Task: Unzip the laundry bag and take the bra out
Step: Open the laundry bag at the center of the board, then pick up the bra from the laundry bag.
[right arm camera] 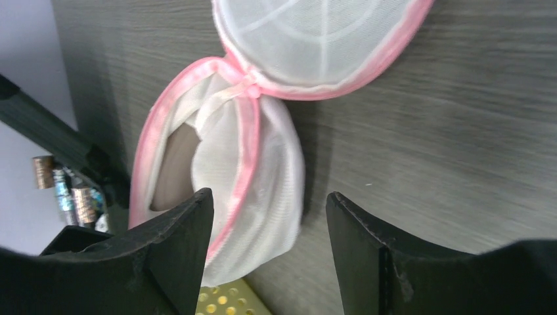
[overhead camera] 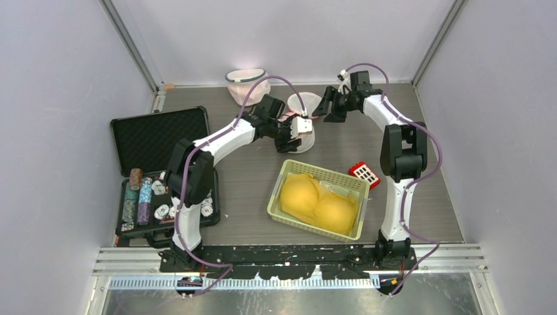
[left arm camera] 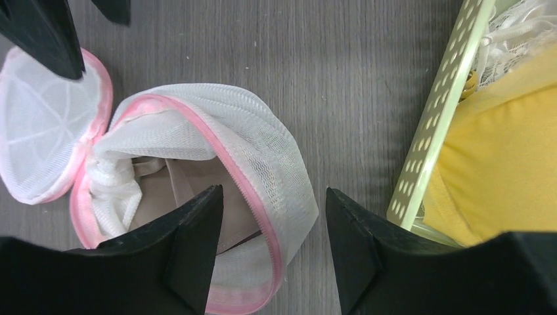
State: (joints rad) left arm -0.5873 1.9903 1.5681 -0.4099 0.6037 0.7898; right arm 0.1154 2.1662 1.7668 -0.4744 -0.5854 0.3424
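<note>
The white mesh laundry bag (overhead camera: 304, 104) with pink trim lies unzipped at the back middle of the table. Its round lid half (right arm camera: 315, 39) is folded open. In the left wrist view the bag (left arm camera: 263, 151) gapes and a beige bra (left arm camera: 157, 190) shows inside; the bra also shows in the right wrist view (right arm camera: 172, 164). My left gripper (left arm camera: 272, 216) is open, hovering over the bag's pink zipper edge (left arm camera: 236, 177). My right gripper (right arm camera: 269, 216) is open just right of the bag's lid, holding nothing.
A green perforated basket (overhead camera: 279, 190) holding a yellow bra (overhead camera: 318, 200) stands just in front of the bag. A second mesh bag (overhead camera: 246, 82) sits at the back. A red object (overhead camera: 364, 173) lies right of the basket. An open black case (overhead camera: 157, 134) with poker chips stands on the left.
</note>
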